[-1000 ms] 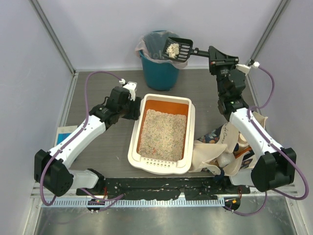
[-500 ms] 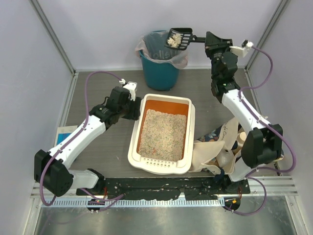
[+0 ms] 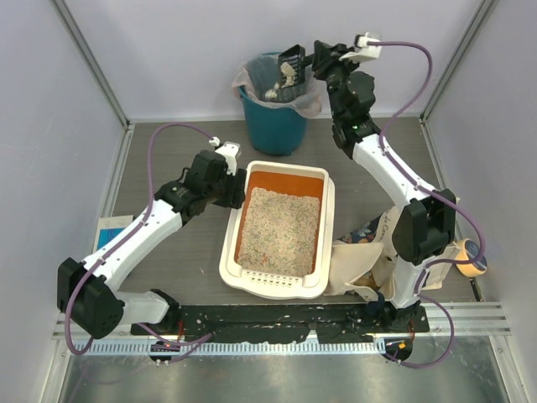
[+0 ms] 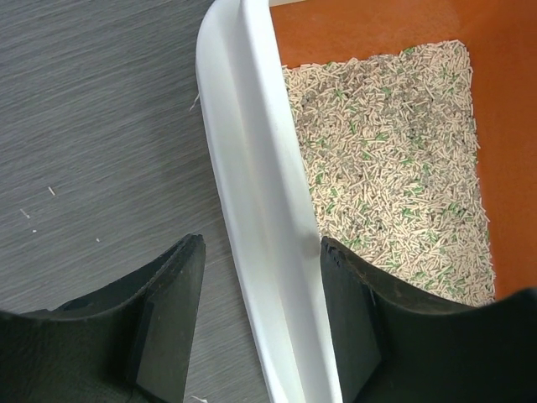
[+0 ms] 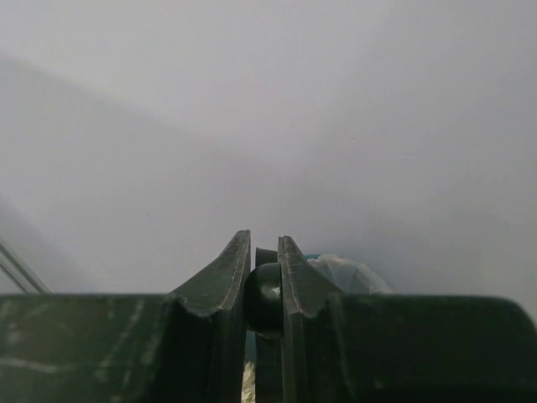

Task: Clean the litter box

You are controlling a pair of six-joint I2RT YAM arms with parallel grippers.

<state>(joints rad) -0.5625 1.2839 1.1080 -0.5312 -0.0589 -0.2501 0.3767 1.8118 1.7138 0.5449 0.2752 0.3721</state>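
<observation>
On the left I see my left gripper (image 4: 262,243) astride the left wall of the litter box (image 3: 225,260), one finger outside and one over the litter (image 3: 281,222), jaws partly apart with the outer finger just off the plastic. The box sits mid-table, its perforated end nearest the bases. Behind it, at the far wall, stands the teal bin (image 3: 273,126) with its plastic liner (image 3: 243,81). A black scoop (image 3: 289,63) hangs tipped over the bin's mouth, and my right gripper (image 5: 264,243) is clamped narrow on its handle (image 5: 264,295). A beige tote bag (image 3: 361,260) lies just right of the box.
</observation>
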